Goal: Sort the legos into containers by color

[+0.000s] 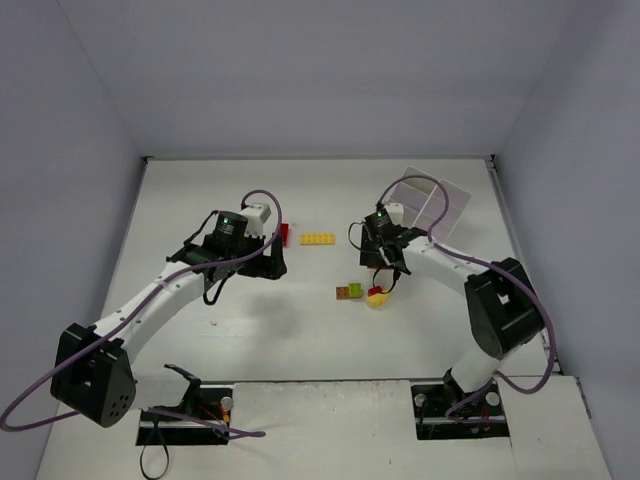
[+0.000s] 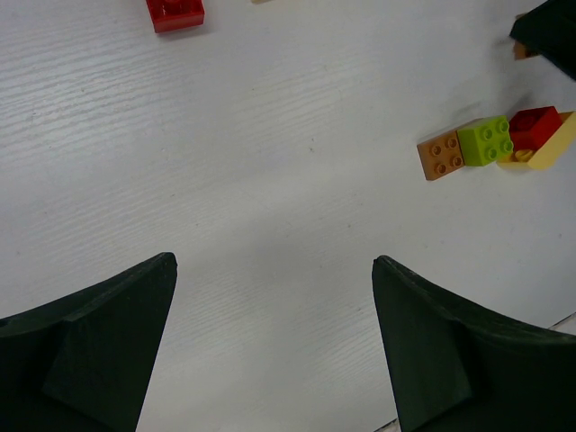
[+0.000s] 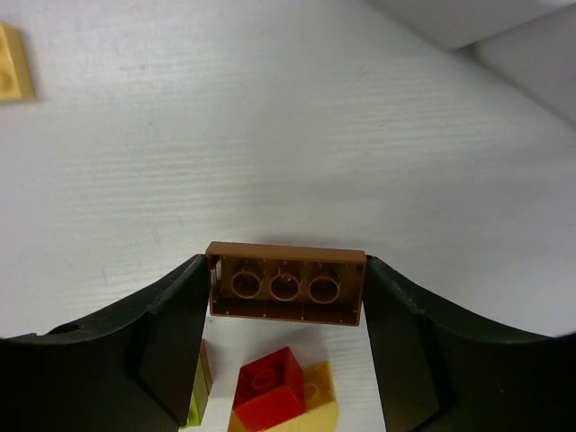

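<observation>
The right jaws are closed on a long brown brick [image 3: 286, 284], its two short ends pressed against the inner faces of the fingers [image 3: 171, 333] and its hollow underside turned to the wrist camera (three round tubes show inside it). Just below it in that view sits a stacked red brick [image 3: 268, 389] on a yellow piece [image 3: 317, 396]. From the left wrist the same pair lies close beside a lime brick [image 2: 486, 140], which touches a small brown brick [image 2: 441, 157], the whole cluster on the bench [image 1: 300, 330] mid-way between the two arms and nearer the right one. The left jaws stand wide open and hold nothing, their fingers [image 2: 99, 351] over bare bench. A lone red brick [image 2: 175, 13] lies beyond them, and in the top view a long yellow brick [image 1: 318, 238] lies near it, toward the right arm. The white tray [image 1: 437, 200] sits at the far right of the bench, beyond the right wrist and apart from all the bricks
</observation>
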{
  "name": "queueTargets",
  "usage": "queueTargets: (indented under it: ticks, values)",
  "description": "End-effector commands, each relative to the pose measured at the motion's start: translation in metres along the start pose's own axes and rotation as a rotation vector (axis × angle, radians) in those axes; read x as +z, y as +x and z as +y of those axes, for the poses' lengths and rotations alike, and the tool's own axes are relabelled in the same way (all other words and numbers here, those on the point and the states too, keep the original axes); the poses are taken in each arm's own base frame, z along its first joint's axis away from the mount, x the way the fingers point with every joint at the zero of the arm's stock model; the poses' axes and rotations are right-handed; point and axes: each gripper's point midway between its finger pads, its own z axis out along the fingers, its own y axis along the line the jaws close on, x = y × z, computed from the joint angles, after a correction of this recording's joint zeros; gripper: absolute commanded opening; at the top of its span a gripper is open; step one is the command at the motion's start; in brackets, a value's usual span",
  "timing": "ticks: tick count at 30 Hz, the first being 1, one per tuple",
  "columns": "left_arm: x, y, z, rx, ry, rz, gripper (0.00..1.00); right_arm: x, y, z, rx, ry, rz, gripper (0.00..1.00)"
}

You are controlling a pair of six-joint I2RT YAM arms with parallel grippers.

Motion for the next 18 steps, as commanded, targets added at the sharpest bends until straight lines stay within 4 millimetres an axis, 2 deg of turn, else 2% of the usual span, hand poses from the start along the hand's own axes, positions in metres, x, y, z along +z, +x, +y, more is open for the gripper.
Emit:
queueTargets:
  ticks: [1, 3, 6, 8, 11, 13, 18]
  values:
    - [-0.006, -0.024, -0.009, 0.015, 0.034, -0.073, 0.83, -0.048, -0.079, -0.025, 0.127, 0.107, -0.286, 0.13]
    - [-0.006, -0.024, -0.009, 0.016, 0.036, -0.073, 0.83, -0.061, -0.095, -0.040, 0.174, 0.149, -0.350, 0.13]
    - [-0.008, -0.025, -0.009, 0.018, 0.036, -0.079, 0.83, -0.073, -0.117, -0.075, 0.251, 0.242, -0.420, 0.13]
    - [-0.009, -0.026, -0.009, 0.019, 0.036, -0.085, 0.83, -0.076, -0.131, -0.103, 0.313, 0.291, -0.450, 0.13]
    - [-0.010, -0.027, -0.010, 0.022, 0.037, -0.088, 0.83, -0.077, -0.145, -0.129, 0.357, 0.340, -0.479, 0.15]
    - [-0.011, -0.026, -0.010, 0.022, 0.038, -0.090, 0.83, -0.080, -0.158, -0.138, 0.379, 0.352, -0.508, 0.16]
    - [-0.012, -0.026, -0.010, 0.022, 0.036, -0.092, 0.83, -0.069, -0.175, -0.161, 0.430, 0.379, -0.514, 0.18]
